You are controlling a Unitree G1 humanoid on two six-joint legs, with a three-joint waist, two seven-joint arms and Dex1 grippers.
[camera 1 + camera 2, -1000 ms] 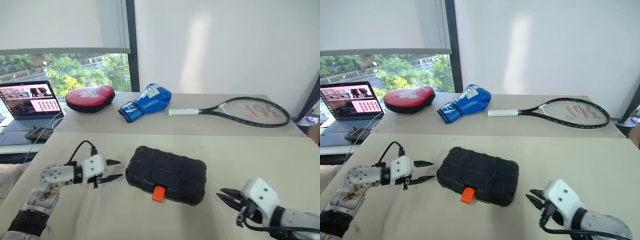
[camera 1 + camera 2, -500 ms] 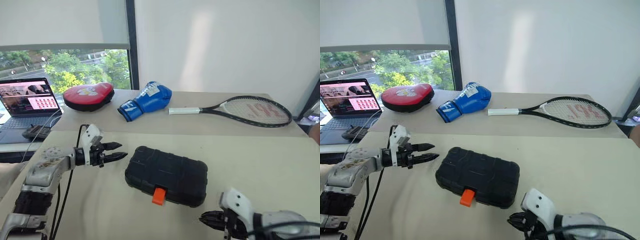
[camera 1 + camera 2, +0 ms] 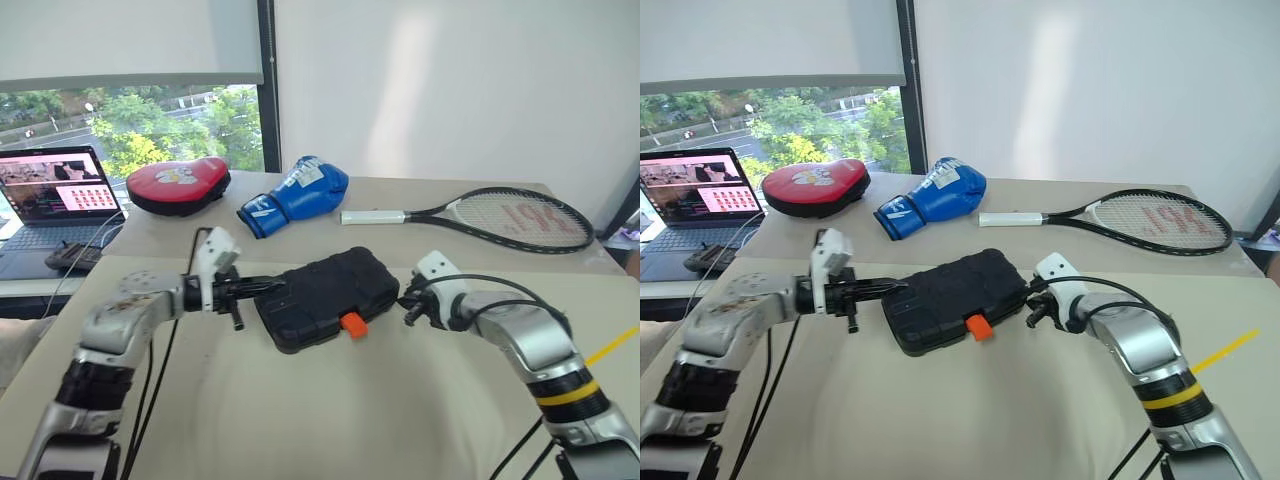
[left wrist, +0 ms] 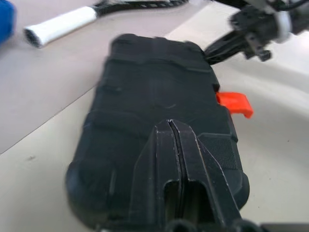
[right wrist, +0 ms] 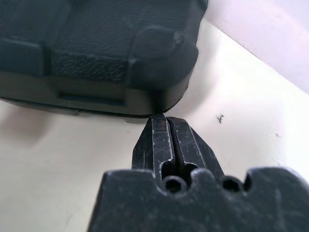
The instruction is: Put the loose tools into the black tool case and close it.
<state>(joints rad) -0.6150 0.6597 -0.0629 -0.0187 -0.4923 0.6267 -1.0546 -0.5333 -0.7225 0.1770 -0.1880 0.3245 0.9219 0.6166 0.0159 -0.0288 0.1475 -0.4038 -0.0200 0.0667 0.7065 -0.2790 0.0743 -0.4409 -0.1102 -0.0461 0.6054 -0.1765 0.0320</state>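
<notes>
Now the closed black tool case (image 3: pixel 318 296) sits between both shut, empty claws: left claw (image 3: pixel 262 287), right claw (image 3: pixel 403 297).

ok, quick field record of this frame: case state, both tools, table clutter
case: black tool case closed, orange latch facing the robot, resting on the table at an angle between both tools
left tool: left tool shut, tips against the case's left end
right tool: right tool shut, tips at the case's right corner
far table: tennis racket, blue boxing glove, red punch pad
left side: open laptop
loose tools: none seen outside the case
</notes>
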